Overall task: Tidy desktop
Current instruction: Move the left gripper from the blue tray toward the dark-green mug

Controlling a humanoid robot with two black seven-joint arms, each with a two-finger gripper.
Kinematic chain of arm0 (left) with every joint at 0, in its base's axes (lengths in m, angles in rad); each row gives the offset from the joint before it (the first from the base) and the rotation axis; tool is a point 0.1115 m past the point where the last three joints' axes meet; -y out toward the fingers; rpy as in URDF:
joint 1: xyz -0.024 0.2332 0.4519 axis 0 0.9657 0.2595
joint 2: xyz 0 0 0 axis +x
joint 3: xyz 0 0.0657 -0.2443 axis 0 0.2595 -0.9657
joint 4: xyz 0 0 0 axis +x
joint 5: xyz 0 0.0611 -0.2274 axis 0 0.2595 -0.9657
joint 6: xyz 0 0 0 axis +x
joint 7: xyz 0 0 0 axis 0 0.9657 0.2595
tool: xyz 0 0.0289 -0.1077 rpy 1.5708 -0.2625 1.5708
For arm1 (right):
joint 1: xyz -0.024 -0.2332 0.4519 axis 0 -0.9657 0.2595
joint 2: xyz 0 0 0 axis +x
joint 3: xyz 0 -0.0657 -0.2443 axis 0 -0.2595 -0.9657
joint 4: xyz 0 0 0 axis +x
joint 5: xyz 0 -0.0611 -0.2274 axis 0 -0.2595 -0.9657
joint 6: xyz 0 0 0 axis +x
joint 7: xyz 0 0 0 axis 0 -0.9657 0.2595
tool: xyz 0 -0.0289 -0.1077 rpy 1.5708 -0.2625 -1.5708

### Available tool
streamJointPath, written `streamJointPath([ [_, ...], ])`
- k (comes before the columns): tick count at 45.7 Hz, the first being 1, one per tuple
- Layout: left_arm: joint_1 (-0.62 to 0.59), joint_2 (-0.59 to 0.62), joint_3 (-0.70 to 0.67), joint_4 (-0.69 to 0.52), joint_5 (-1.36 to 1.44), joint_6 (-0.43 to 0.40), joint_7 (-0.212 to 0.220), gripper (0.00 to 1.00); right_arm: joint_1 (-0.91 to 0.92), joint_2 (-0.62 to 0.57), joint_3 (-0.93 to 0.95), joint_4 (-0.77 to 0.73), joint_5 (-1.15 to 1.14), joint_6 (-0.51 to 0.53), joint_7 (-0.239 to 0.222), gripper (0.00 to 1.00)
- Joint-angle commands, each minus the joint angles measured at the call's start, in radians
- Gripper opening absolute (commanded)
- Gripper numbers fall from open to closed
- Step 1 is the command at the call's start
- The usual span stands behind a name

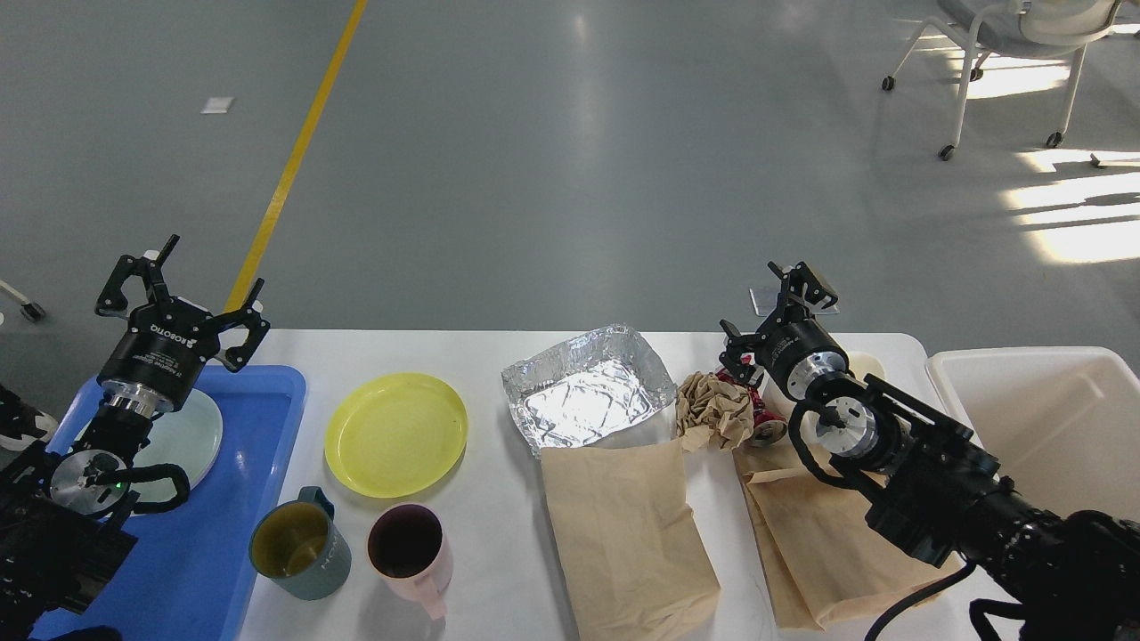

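The white desktop [405, 350] carries a yellow plate [395, 434], a teal mug [300, 543], a pink mug [409, 545], a crumpled foil tray [583, 392], two flat brown paper bags [623, 534] [815, 543], a ball of crumpled brown paper [711, 411] and a crushed red can [764, 418]. My left gripper [215, 263] is open and holds nothing, raised over the far end of the blue tray [223, 534]. My right gripper [751, 298] stands open and empty just behind the crumpled paper and the can.
A pale round plate [191, 432] lies in the blue tray, partly behind my left arm. A deep white bin [1042, 418] stands off the table's right end. A small cream object [868, 363] peeks out behind my right wrist. A chair [1006, 53] stands far back right.
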Motion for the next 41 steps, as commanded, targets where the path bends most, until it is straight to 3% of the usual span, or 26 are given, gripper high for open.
streamJointPath([
  [1,-0.001,-0.002,0.0,0.0,-0.001,0.0,-0.003,0.97,0.0,0.0,0.0,0.0,0.0,0.0,0.0,1.0],
  [11,0.001,-0.006,0.04,0.002,-0.003,0.009,0.002,0.97,0.0,0.0,0.0,0.0,0.0,0.0,0.0,1.0],
  [20,-0.06,0.049,0.228,0.017,-0.003,0.02,0.011,0.97,0.0,0.0,0.0,0.0,0.0,0.0,0.0,1.0],
  [32,-0.231,0.244,0.826,0.019,0.007,0.011,0.017,0.97,0.0,0.0,0.0,0.0,0.0,0.0,0.0,1.0],
  [41,-0.402,0.271,1.3,0.019,0.007,0.012,0.017,0.97,0.0,0.0,0.0,0.0,0.0,0.0,0.0,1.0],
])
